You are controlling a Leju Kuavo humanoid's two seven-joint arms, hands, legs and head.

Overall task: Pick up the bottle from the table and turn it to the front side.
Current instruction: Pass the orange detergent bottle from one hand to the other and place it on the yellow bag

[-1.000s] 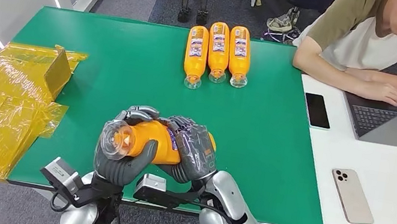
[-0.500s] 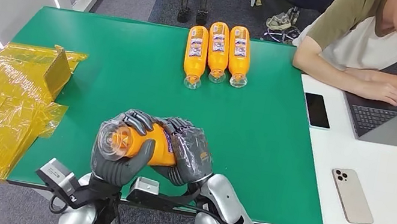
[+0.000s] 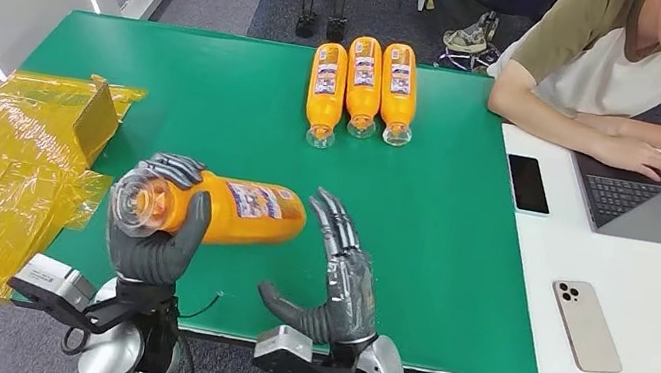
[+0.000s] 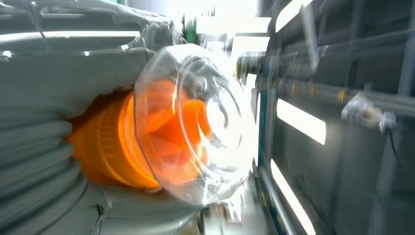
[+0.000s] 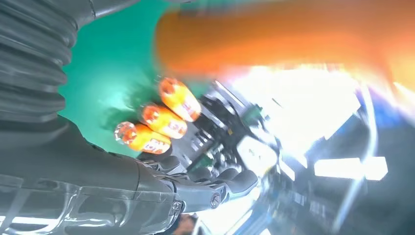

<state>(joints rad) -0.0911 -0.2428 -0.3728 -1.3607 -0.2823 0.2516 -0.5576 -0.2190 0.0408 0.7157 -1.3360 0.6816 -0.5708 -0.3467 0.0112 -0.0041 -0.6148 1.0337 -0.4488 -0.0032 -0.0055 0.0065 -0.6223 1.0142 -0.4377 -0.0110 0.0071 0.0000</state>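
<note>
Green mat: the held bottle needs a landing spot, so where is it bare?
The green mat is bare between the three lying bottles and the hands, and rightward toward the white table. It is crowded near the yellow wrapping, around the left hand gripping the bottle, and beside the open right hand.

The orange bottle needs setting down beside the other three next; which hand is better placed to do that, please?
Left. The left hand already grips the orange bottle at its cap end; the right hand is open, apart from it.

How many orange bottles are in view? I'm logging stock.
4: one bottle held by the left hand, and three lying side by side at the green table's far edge.
</note>
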